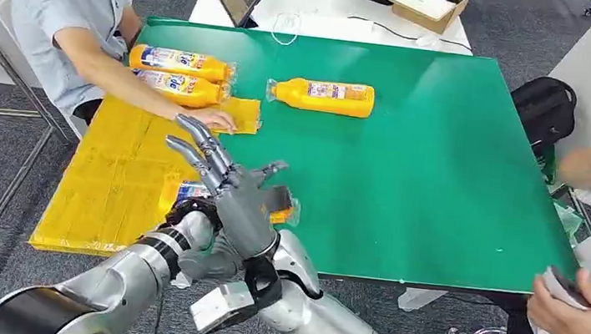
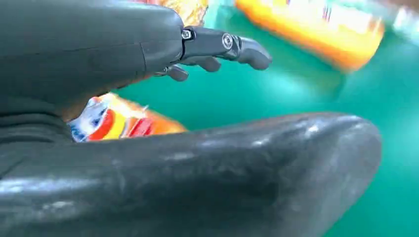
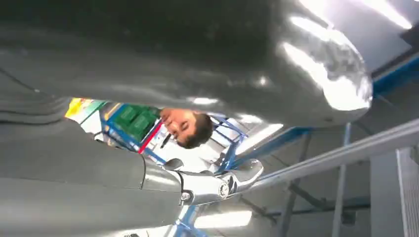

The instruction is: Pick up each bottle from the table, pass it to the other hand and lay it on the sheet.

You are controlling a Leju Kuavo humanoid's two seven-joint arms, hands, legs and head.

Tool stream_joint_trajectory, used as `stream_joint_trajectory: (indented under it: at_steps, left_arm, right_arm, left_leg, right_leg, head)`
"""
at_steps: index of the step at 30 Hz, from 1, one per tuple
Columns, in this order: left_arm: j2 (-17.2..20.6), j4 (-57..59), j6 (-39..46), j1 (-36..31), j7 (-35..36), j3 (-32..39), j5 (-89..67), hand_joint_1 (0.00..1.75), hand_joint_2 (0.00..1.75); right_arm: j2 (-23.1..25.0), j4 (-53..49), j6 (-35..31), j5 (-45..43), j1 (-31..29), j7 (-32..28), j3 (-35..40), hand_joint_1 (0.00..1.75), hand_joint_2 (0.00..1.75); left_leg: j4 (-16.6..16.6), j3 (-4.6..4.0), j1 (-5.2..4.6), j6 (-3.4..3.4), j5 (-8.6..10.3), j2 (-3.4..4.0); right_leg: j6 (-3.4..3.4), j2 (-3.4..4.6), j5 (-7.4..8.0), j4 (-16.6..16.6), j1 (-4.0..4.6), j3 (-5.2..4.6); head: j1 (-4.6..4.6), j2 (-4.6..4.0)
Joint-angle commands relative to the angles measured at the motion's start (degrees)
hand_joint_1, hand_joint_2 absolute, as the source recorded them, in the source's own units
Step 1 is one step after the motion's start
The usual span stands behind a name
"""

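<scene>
At the near edge, about 6 o'clock, a bottle [image 1: 188,193] lies half hidden under the right robot hand [image 1: 227,189] and left robot hand [image 1: 210,260], grips unclear; two bottles [image 1: 181,76] rest on the sheet [image 1: 114,184] at 10 o'clock, one bottle [image 1: 323,96] waits on the surface [image 1: 443,167] at 12.

Left hand [image 2: 207,148]: thick thumb across lower frame, dark fingers [image 2: 232,47] extended at top.
Bottle below hand: orange, centre left, between thumb and palm.
Second bottle [image 2: 316,29]: blurred, upper right, on green table [image 2: 276,94].

Green table [image 1: 440,192], yellow sheet [image 1: 114,180] over its left edge, one orange bottle [image 1: 323,96] directly on it
</scene>
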Motion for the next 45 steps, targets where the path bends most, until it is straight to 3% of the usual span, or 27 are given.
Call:
stream_joint_trajectory:
  at_steps: [1, 5, 6, 9, 10, 11, 14, 15, 20, 23, 27, 32, 41, 45]
  left_arm:
    - [2.14, -2.61, 0.83, 2.49, -4.85, 7.96, 12.81, 0.00, 0.00]
    - [3.06, -11.44, 5.11, 6.91, -9.43, 8.49, 24.95, 0.00, 0.00]
    - [3.18, -15.36, 5.78, 9.00, -9.59, 9.02, 29.33, 0.00, 1.75]
    - [4.07, -26.56, 4.79, 16.44, -5.91, 8.38, 39.92, 0.00, 1.75]
    - [4.34, -27.56, 4.82, 17.20, -5.51, 7.88, 40.76, 0.00, 1.75]
    - [5.20, -30.67, 7.09, 20.22, -5.56, 6.69, 42.86, 0.00, 1.75]
    - [6.55, -35.05, 11.83, 24.30, -6.57, 4.72, 44.10, 0.00, 1.75]
    - [6.96, -36.88, 13.83, 25.74, -6.71, 4.03, 44.61, 0.00, 1.75]
    - [8.03, -43.09, 15.48, 30.32, -6.35, 2.06, 47.85, 0.00, 1.75]
    - [8.12, -46.73, 15.10, 32.84, -6.33, 0.96, 48.62, 0.00, 1.75]
    - [8.87, -52.54, 17.64, 37.50, -7.23, -2.50, 44.55, 0.00, 1.75]
    - [8.72, -53.89, 19.58, 37.91, -7.75, -4.67, 41.06, 0.00, 1.75]
    - [8.65, -53.71, 20.09, 37.56, -8.07, -4.70, 40.62, 0.00, 1.75]
    - [8.04, -53.46, 21.98, 36.82, -9.31, -5.76, 39.16, 0.00, 1.75]
  right_arm:
    - [-3.87, -4.14, 3.25, 1.81, 2.40, 0.09, -0.48, 0.00, 0.00]
    - [-7.33, -5.00, -1.71, 4.35, 5.45, 0.09, -3.03, 0.00, 0.00]
    - [-8.67, -8.19, -4.11, 4.11, 7.56, 0.09, -4.87, 0.00, 0.00]
    - [-11.55, -17.38, -11.01, 6.89, 15.50, 0.09, -13.45, 0.00, 0.00]
    - [-11.71, -18.04, -11.48, 7.74, 16.37, 0.09, -14.58, 0.00, 1.75]
    - [-11.38, -20.89, -12.35, 11.42, 20.23, 0.09, -20.78, 0.00, 1.75]
    - [-10.19, -24.39, -12.35, 13.89, 24.76, 0.09, -28.88, 0.00, 1.75]
    - [-9.35, -24.14, -12.35, 15.03, 25.99, 0.09, -31.94, 0.00, 1.75]
    - [-10.77, -19.35, -12.25, 15.70, 27.78, 0.09, -38.43, 0.00, 1.75]
    - [-11.05, -14.24, -8.86, 15.24, 27.56, 0.09, -43.19, 0.00, 1.75]
    - [-13.32, 1.08, 3.10, 17.96, 23.09, 4.95, -51.10, 0.00, 1.75]
    - [-16.91, 15.74, 5.73, 23.62, 16.42, 6.16, -52.19, 0.00, 1.75]
    - [-16.84, 16.33, 6.16, 24.91, 15.72, 7.65, -51.83, 0.00, 1.75]
    - [-18.03, 26.71, 6.60, 28.47, 8.42, 7.54, -50.29, 0.00, 1.75]
  left_leg:
    - [-0.09, 0.42, 0.06, -0.08, -0.14, 0.05]
    - [-0.05, 0.36, 0.09, -0.07, -0.12, 0.03]
    - [-0.09, 0.29, 0.07, -0.05, -0.08, 0.01]
    - [-0.10, 0.43, 0.09, -0.05, -0.16, -0.07]
    - [0.02, 0.81, 0.17, -0.11, -0.41, -0.07]
    - [0.00, 0.75, 0.14, -0.10, -0.39, -0.11]
    - [-0.09, 0.76, 0.11, -0.09, -0.38, -0.22]
    - [-0.07, 0.31, 0.01, -0.04, -0.20, -0.06]
    - [-0.05, 0.42, 0.05, -0.08, -0.28, -0.13]
    - [-0.06, 0.22, 0.03, -0.03, -0.21, -0.05]
    - [-0.10, 0.29, 0.02, -0.03, -0.21, -0.01]
    - [-0.07, 0.25, -0.01, 0.00, -0.17, -0.02]
    - [-0.04, 0.38, -0.03, -0.05, -0.26, -0.04]
    - [-0.03, 0.26, -0.04, 0.00, -0.20, 0.03]
  right_leg:
    - [-0.13, 0.06, -0.10, -0.12, 0.07, 0.41]
    - [-0.12, 0.03, -0.08, -0.12, 0.09, 0.37]
    - [-0.09, 0.01, -0.05, -0.15, 0.07, 0.31]
    - [-0.11, -0.07, -0.15, -0.18, 0.10, 0.49]
    - [-0.23, -0.07, -0.38, -0.11, 0.18, 0.90]
    - [-0.21, -0.10, -0.38, -0.10, 0.15, 0.84]
    - [-0.18, -0.21, -0.40, -0.22, 0.12, 0.88]
    - [-0.09, -0.06, -0.18, -0.14, 0.02, 0.35]
    - [-0.15, -0.12, -0.24, -0.15, 0.08, 0.46]
    - [-0.10, -0.04, -0.14, -0.19, 0.06, 0.27]
    - [-0.09, 0.00, -0.12, -0.23, 0.05, 0.34]
    - [-0.06, 0.00, -0.07, -0.23, 0.03, 0.33]
    - [-0.13, -0.03, -0.17, -0.13, 0.02, 0.41]
    - [-0.07, 0.02, -0.08, -0.15, 0.01, 0.29]
  head:
    - [-0.04, 0.00]
    - [-0.02, 0.00]
    - [-0.02, 0.00]
    - [-0.02, 0.00]
    - [-0.02, 0.00]
    - [-0.02, 0.00]
    - [-0.02, 0.00]
    - [0.00, 0.00]
    - [-0.02, 0.00]
    - [-0.04, 0.00]
    - [-0.02, 0.00]
    - [-0.02, 0.00]
    - [-0.04, 0.00]
    - [-0.04, 0.00]
